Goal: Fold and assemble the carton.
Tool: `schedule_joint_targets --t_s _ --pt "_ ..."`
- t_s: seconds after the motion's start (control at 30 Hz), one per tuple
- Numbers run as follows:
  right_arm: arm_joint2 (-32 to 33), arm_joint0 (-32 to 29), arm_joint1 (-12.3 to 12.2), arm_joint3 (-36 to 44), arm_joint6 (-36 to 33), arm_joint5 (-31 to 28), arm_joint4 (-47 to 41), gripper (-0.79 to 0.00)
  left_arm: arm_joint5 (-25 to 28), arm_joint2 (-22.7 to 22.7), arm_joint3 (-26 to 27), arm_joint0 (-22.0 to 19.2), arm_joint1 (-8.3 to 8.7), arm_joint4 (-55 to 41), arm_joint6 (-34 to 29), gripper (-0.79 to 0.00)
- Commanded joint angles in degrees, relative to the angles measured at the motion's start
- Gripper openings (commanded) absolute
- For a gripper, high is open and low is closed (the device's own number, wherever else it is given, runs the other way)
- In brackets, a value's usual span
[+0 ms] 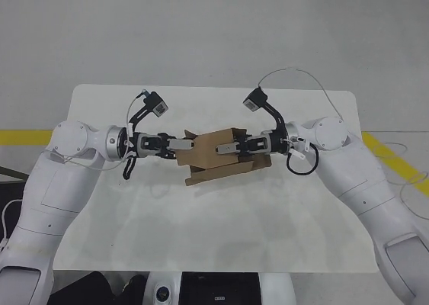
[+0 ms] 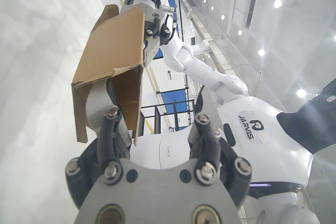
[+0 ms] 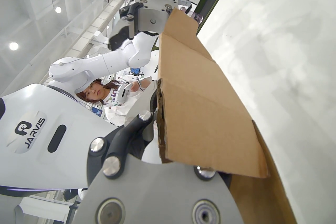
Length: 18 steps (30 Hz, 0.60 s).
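The brown carton (image 1: 218,156) hangs partly unfolded between my two grippers over the middle of the white table (image 1: 214,229). My left gripper (image 1: 186,145) is at one end and stands open. One of its fingers (image 2: 111,101) is inside the carton (image 2: 110,51), and the other finger (image 2: 202,104) is well clear outside a side wall. My right gripper (image 1: 238,146) is at the opposite end, shut on the edge of a carton wall (image 3: 204,109). One right finger (image 3: 151,99) lies against the panel; the other is hidden behind the cardboard. A loose flap (image 1: 199,179) hangs toward the table's front.
The table's front half (image 1: 199,236) and its far edge (image 1: 214,95) are bare. A yellow floor line (image 1: 8,137) runs past both sides. A thin cable (image 1: 313,76) loops above the right arm.
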<state>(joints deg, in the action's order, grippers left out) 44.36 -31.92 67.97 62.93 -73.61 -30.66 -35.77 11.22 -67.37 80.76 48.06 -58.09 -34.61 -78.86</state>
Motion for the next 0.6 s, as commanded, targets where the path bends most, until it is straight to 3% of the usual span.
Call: schedule_joint_targets --t_s 0.0,0.33,0.57 --pt "-0.10 0.07 0.22 -0.41 0.69 -0.69 0.84 -0.785 -0.43 -0.27 0.11 0.14 0.03 -0.75 0.08 0.000" --pt "-0.30 -0.80 1.35 -0.85 8.81 -0.39 4.65 -0.785 -2.36 -1.33 0.49 0.82 0.19 -3.65 -0.54 0.000" --pt "-0.42 -1.08 1.78 -0.34 9.46 0.56 6.92 -0.785 -3.25 -2.52 1.50 1.28 0.37 -5.36 -0.69 0.000"
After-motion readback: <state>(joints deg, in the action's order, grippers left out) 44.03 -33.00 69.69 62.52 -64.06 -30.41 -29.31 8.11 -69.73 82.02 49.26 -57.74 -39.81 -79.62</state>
